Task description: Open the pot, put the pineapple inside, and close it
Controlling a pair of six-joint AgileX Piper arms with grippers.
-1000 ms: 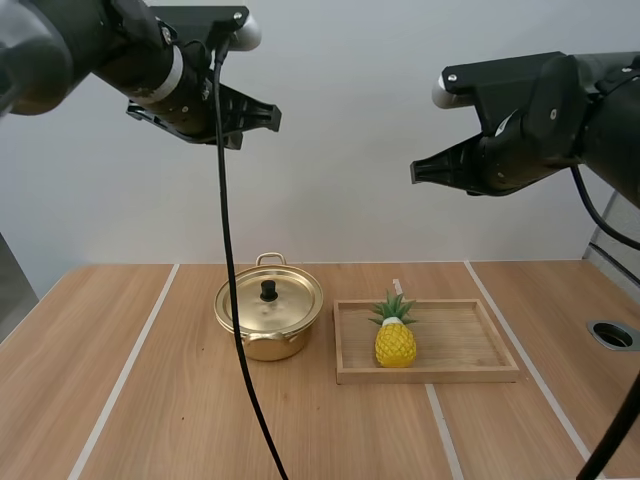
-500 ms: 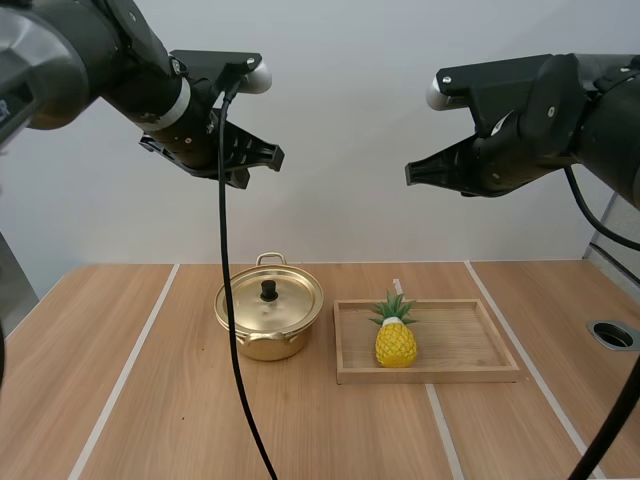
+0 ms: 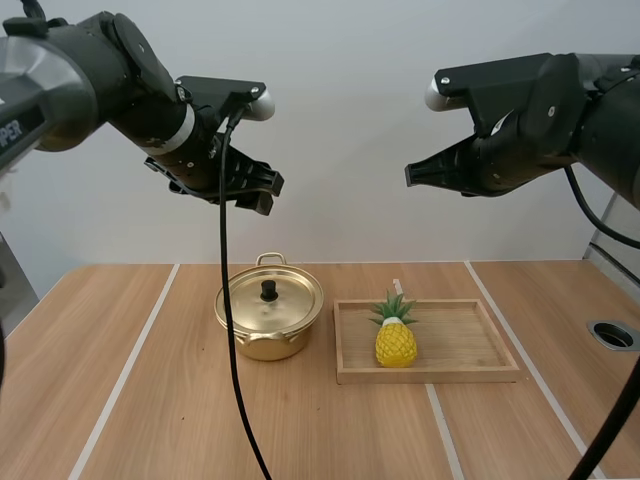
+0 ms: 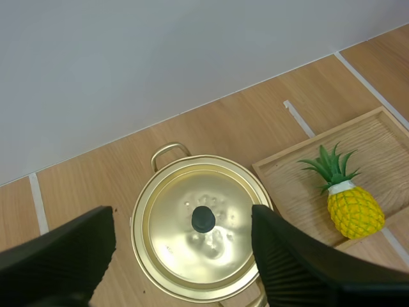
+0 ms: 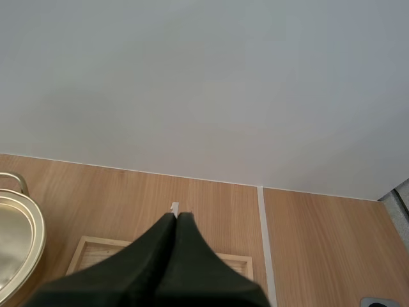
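A gold pot [image 3: 268, 320] stands on the wooden table, its lid on, with a black knob [image 3: 268, 290] at the middle. To its right, a yellow pineapple [image 3: 395, 340] with a green crown lies on its side at the left end of a wooden tray [image 3: 470, 373]. My left gripper [image 3: 262, 190] hangs high above the pot and is open. In the left wrist view its fingers [image 4: 281, 256] stand wide apart over the lidded pot [image 4: 172, 236], with the pineapple [image 4: 354, 210] beside it. My right gripper [image 3: 410, 173] is shut and high above the tray. Its fingers form one wedge [image 5: 176, 217] over the tray's far rim [image 5: 96, 245].
A round metal-rimmed hole [image 3: 612, 335] sits in the table at the far right. Pale stripes [image 3: 130, 365] run front to back across the tabletop. Bare wood lies in front of the pot and tray.
My left arm has come down and a little to the right, closer over the pot, and its fingers have opened. My right arm has shifted only slightly left.
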